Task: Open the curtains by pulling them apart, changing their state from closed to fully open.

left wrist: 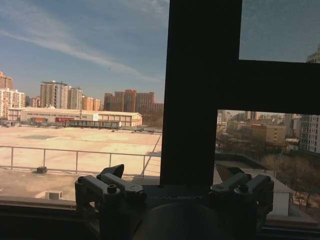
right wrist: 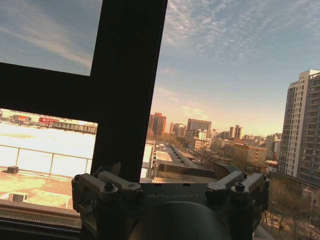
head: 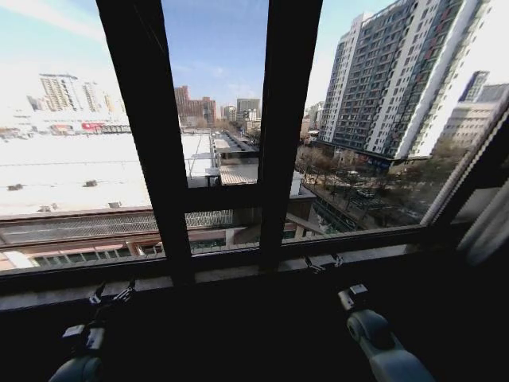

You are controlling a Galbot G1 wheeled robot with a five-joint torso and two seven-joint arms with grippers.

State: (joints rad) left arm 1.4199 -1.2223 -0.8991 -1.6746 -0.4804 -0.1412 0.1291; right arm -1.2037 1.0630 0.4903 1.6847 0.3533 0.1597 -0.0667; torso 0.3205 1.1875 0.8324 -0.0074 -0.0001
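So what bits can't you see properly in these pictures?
- Pale, sheer curtain fabric, head view: cut off by the right edge, so how far it is pulled aside is unclear.
- Top of the dark window frame, every view: cut off by the upper edge.
- Left gripper and right gripper, head view: black against the shadowed sill, so their outlines blur into it.
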